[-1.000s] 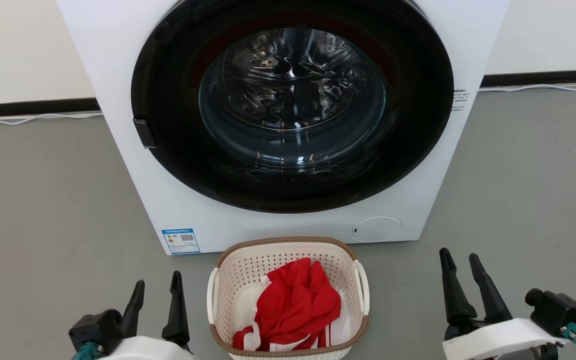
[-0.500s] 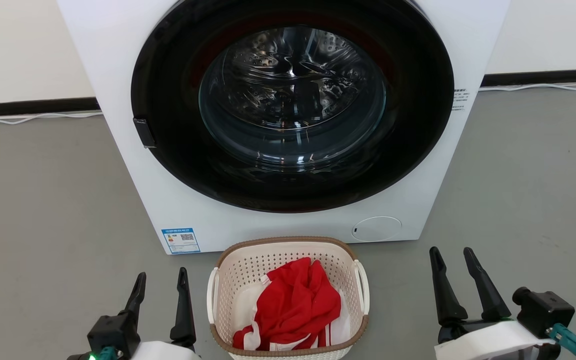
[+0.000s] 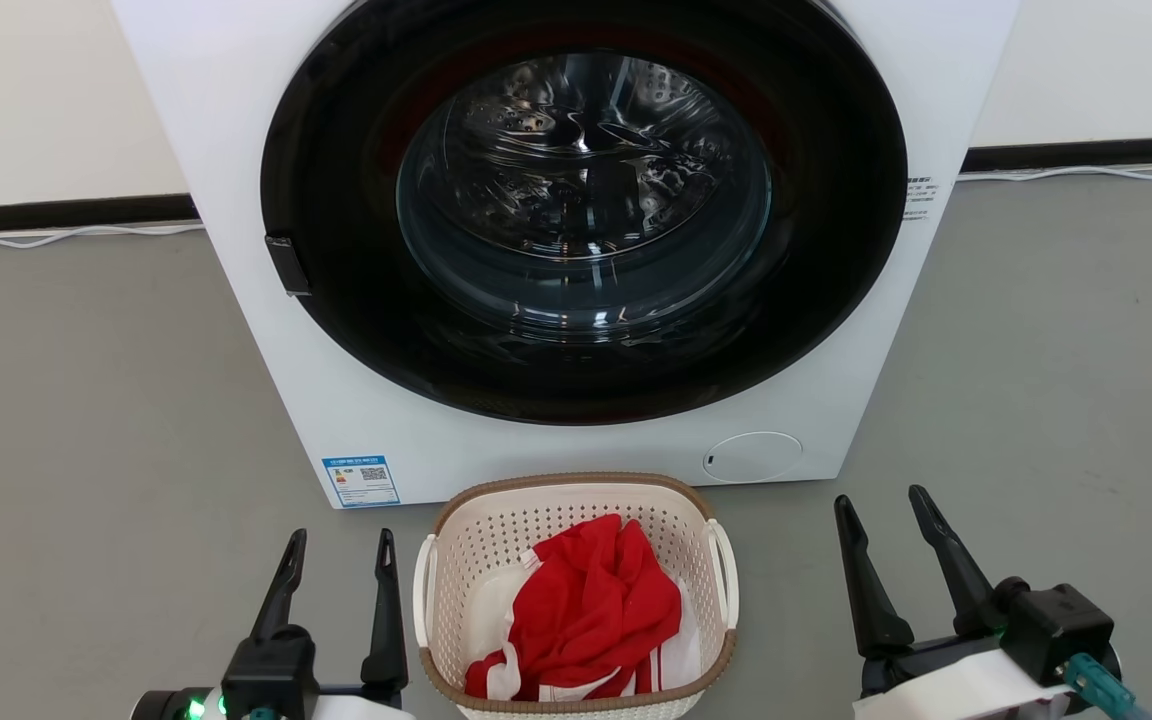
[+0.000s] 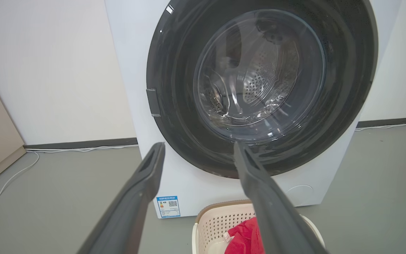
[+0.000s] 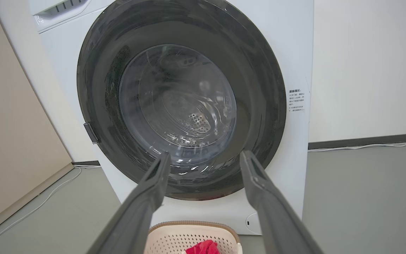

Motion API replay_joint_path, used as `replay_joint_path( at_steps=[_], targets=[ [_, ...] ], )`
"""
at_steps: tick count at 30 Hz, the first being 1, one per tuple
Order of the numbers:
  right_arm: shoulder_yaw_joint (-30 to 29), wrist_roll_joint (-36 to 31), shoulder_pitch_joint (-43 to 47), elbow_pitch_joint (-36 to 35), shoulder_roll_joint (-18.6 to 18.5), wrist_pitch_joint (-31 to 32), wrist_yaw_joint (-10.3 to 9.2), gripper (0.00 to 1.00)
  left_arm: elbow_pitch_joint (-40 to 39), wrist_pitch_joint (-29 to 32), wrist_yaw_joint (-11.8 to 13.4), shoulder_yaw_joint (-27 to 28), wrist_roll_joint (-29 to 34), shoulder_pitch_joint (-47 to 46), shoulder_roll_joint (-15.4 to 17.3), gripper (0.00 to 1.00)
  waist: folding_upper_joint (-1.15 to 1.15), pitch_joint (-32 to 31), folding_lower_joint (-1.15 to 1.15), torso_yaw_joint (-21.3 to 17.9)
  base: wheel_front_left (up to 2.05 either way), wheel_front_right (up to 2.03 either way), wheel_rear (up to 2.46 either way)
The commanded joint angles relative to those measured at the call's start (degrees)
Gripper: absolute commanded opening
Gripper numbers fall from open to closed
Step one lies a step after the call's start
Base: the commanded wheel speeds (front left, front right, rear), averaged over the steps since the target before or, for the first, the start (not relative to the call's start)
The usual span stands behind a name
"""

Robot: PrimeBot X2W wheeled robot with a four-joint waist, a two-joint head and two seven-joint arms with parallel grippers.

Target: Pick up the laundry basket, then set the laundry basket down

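A grey floor (image 3: 86, 420) runs back to a pale wall (image 3: 36, 90) with a dark skirting board (image 3: 56, 215) and a white cable (image 3: 66, 236) along its foot. A white washing machine (image 3: 536, 455) stands in the middle. Its round dark door (image 3: 336, 300) is shut, and the steel drum shines through the glass.

The left claw (image 3: 342, 535) stands wide apart and holds nothing. Its two long dark fingers (image 4: 136, 201) point up and forward toward the machine, and the inner one is just beside the basket's left handle (image 3: 423, 590), with a thin gap showing between them. The right claw (image 3: 879, 497) is spread just as wide and is also empty. It is over bare floor, farther from the basket's right handle (image 3: 728, 575).

Both arms enter low at the bottom edge of the head view. The left wrist is a black block with a green light. The right is a pale forearm with a black block on its outer side.

The laundry basket (image 3: 481, 560) sits on the floor right in front of the machine, between the two claws and nearer the left one. It is cream-white, perforated and round-cornered, with a brown woven-look rim and a white loop handle on each side. A red cloth (image 3: 591, 600) with white trim lies heaped inside.
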Motion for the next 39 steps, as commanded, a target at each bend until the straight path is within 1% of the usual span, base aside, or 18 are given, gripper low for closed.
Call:
replay_joint_path(
  at_steps=[1, 4, 28, 31, 39],
  targets=[
    [1.5, -1.9, -2.2, -1.6, -0.5, -1.4, 0.41, 1.0, -2.1, -0.8, 0.7, 1.3, 1.9, -0.8, 0.3, 1.0, 0.0, 0.0, 0.0, 0.0, 0.0, 0.0, 0.0],
    [1.7, -3.4, -2.3, -1.5, -0.5, -1.8, 0.42, 1.0, -2.1, -1.2, 0.8, 1.2, 3.3, -0.7, 0.2, 1.0, 0.0, 0.0, 0.0, 0.0, 0.0, 0.0, 0.0],
    [1.5, -3.1, -2.5, -1.6, -0.5, -1.8, 0.42, 1.0, -1.6, -1.2, -0.1, 2.0, 3.3, -0.8, -0.5, 1.0, 0.0, 0.8, 0.0, 0.0, 0.0, 0.0, 0.0],
    [1.5, -2.3, -2.9, -1.3, -0.5, -1.8, 0.42, 1.0, -1.7, -1.2, -0.3, 2.1, 3.3, -1.2, -0.6, 1.0, 0.0, 2.2, 0.0, -0.1, 0.0, 0.0, 0.0],
    [0.0, -3.8, -9.2, 1.1, -0.5, -1.8, 0.42, 1.0, 0.3, -1.2, -1.7, 2.9, 2.1, -7.3, -0.9, 1.0, 0.0, 12.5, 0.0, 0.9, 0.0, 0.0, 0.0]
  ],
)
